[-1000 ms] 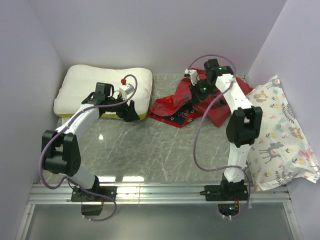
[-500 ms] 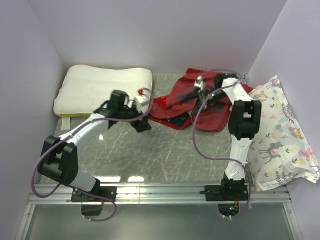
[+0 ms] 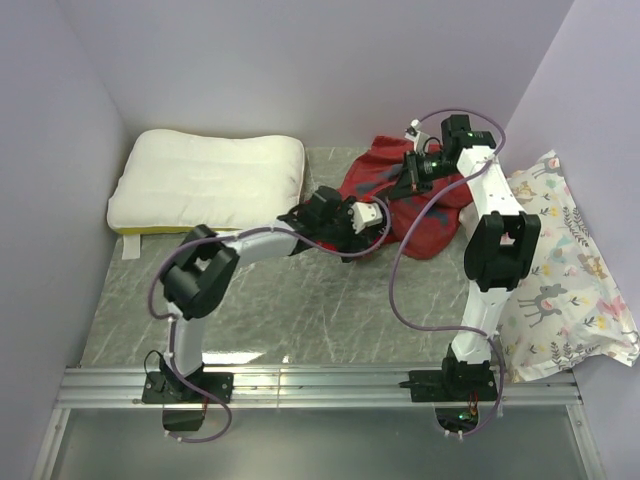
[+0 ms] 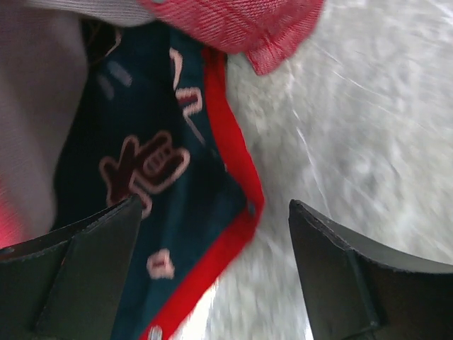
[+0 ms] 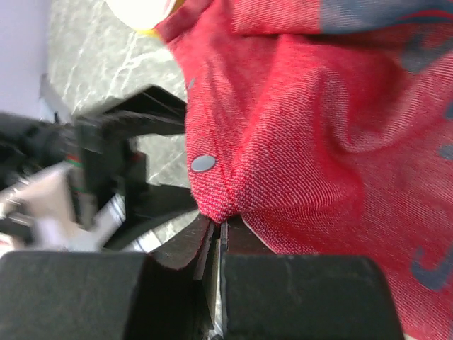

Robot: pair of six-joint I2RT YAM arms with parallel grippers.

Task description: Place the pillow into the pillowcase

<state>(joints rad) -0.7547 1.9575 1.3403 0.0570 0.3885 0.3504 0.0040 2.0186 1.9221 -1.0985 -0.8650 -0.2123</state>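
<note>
The white contoured pillow (image 3: 205, 180) lies at the back left of the table, with its yellow strip along its near left edge. The red pillowcase (image 3: 425, 215) sits bunched at the back middle. My right gripper (image 3: 410, 178) is shut on a pinch of its red hem (image 5: 221, 202) beside a snap button (image 5: 203, 163) and holds it raised. My left gripper (image 3: 372, 222) is open and low over the table. The case's dark blue printed corner with a red border (image 4: 170, 205) lies between its fingers (image 4: 78, 276), untouched.
A white floral animal-print pillow (image 3: 560, 270) leans against the right wall. Lavender walls close in the left, back and right. A metal rail (image 3: 320, 385) runs along the near edge. Grey marble tabletop (image 4: 368, 127) shows to the right of the case's corner.
My left arm swung right from the pillow across the table to the pillowcase's near corner, its jaws opening wider. My right gripper lifted the pinched hem a little.
</note>
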